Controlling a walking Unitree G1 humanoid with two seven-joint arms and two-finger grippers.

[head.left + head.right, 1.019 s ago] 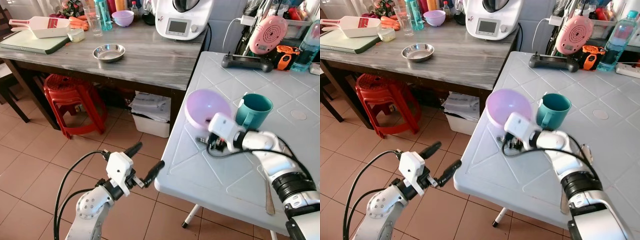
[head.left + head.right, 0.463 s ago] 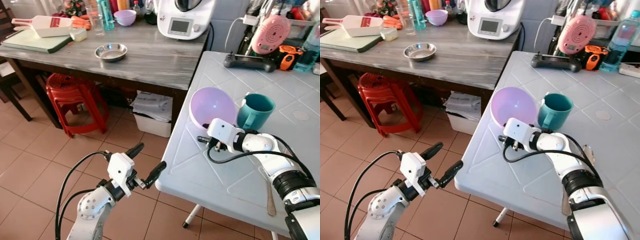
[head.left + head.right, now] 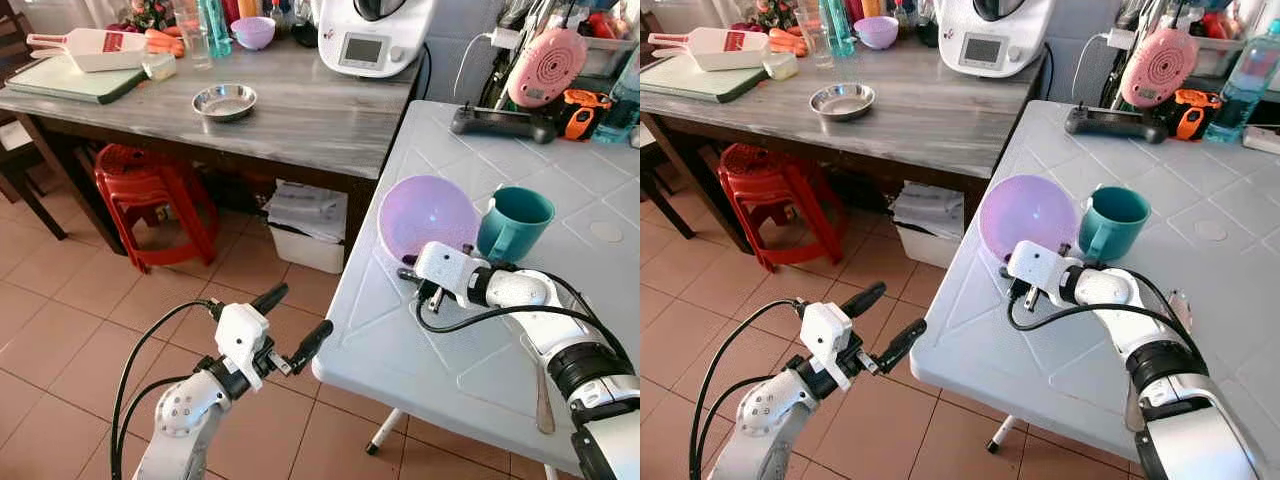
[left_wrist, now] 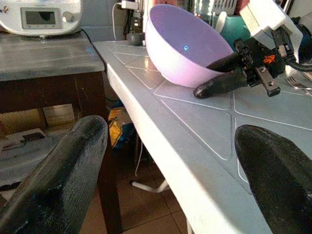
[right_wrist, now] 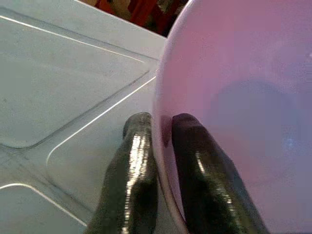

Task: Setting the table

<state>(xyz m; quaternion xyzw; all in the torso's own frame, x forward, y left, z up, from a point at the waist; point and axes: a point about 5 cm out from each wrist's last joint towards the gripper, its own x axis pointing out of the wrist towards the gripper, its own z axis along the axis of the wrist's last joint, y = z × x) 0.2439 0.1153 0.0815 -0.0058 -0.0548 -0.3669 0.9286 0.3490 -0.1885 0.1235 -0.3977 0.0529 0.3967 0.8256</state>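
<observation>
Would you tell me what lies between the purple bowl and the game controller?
Only bare white table lies between the purple bowl and the controller, in the left eye view.

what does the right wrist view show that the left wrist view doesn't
Right wrist view: the right gripper's fingers pinching the purple bowl's rim, one inside, one outside.

Left wrist view: the bowl tilted with its base resting on the white table, the food processor on the wooden counter, and the left gripper's spread fingers off the table's edge.

Both: bowl, right gripper, table.
</observation>
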